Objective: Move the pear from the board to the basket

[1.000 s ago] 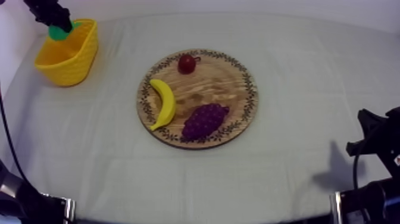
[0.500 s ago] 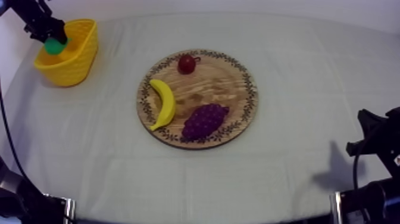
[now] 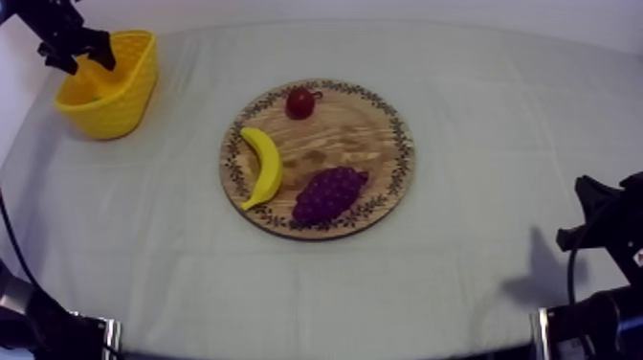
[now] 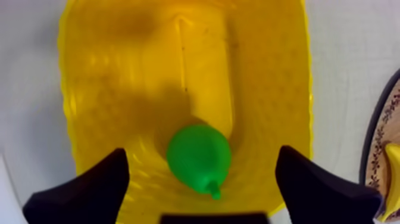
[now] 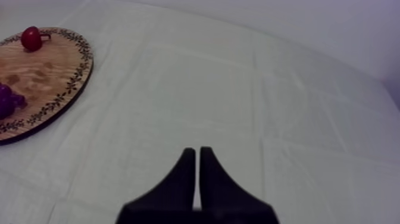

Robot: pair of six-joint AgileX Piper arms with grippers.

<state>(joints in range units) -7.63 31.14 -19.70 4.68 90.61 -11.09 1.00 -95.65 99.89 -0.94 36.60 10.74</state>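
1 pear (image 4: 198, 158) free in yellow basket (image 4: 119, 89) between parted left gripper (image 4: 202, 156) jaws; right gripper (image 5: 197, 152) closed

The top camera looks down aslant on the whole tabletop (image 3: 498, 124). The left wrist camera faces straight down, close, into the yellow plastic basket (image 4: 107, 89). The right one looks low along the tabletop toward the round wooden board (image 5: 47, 71). The top view shares both.

At the far left the walls of the yellow basket (image 3: 129, 96) are hemming in the pear (image 4: 198, 156), the left pincer (image 3: 88, 61) hanging spread above it; right of the wooden board (image 3: 359, 134), the table (image 3: 517, 134) is lying bare.
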